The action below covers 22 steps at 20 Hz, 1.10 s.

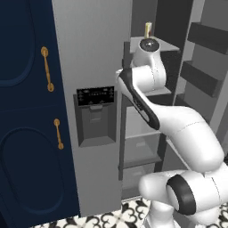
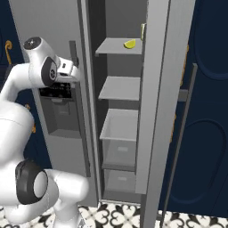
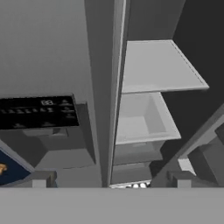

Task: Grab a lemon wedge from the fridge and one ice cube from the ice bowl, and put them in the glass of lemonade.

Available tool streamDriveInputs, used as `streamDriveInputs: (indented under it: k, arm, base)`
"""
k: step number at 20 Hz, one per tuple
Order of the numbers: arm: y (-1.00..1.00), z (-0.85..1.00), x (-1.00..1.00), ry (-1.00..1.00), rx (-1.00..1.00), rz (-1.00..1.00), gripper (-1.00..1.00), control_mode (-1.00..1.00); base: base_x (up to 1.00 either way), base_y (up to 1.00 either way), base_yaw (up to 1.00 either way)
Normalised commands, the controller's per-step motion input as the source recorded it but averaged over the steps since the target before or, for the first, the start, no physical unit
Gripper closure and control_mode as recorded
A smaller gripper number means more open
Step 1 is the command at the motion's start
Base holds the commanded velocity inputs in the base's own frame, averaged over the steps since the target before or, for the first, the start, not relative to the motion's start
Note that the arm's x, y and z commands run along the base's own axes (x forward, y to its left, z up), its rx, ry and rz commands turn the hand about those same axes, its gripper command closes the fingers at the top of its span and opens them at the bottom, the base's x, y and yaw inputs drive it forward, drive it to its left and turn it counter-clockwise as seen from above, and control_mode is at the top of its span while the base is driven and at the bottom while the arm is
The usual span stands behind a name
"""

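Observation:
The grey fridge (image 1: 95, 53) has its left door shut and its right door (image 2: 156, 89) swung open. A tiny yellow lemon wedge (image 2: 130, 43) lies on the top shelf (image 2: 116, 46), near its right end. My gripper (image 3: 110, 180) is open, its fingertips (image 3: 40, 179) wide apart with nothing between them. It hangs at the inner edge of the shut door, left of and below the wedge, looking down over the lower shelves (image 3: 159, 65) and a drawer (image 3: 144, 118). The ice bowl and the glass of lemonade are out of view.
A slim pale-yellow container (image 1: 148, 29) stands on the top shelf beside the wedge. The black dispenser panel (image 1: 95, 95) sits on the shut door. Navy cabinets (image 1: 26, 111) with gold handles flank the fridge. The open door's dark bar handle (image 2: 180, 133) juts out at the right.

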Motion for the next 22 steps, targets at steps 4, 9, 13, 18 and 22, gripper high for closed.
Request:
streamDriveInputs:
  k: [4, 9, 13, 18, 22]
  arm:
    - [0.02, -0.29, 0.8, 0.0, 0.0, 0.0, -1.0, -1.0]
    - [0.0, -0.27, 0.82, 0.02, 0.0, 0.0, -1.0, -1.0]
    - [0.02, -0.21, 0.65, 0.03, 0.0, 0.0, -1.0, -1.0]
    - [0.11, -0.12, 0.47, 0.0, 0.0, 0.0, -1.0, -1.0]
    - [0.07, -0.3, 0.49, 0.0, 0.0, 0.0, -1.0, -1.0]
  base:
    - [0.0, 0.0, 0.0]
    - [0.0, 0.0, 0.0]
    - [0.0, 0.0, 0.0]
    - [0.0, 0.0, 0.0]
    - [0.0, 0.0, 0.0]
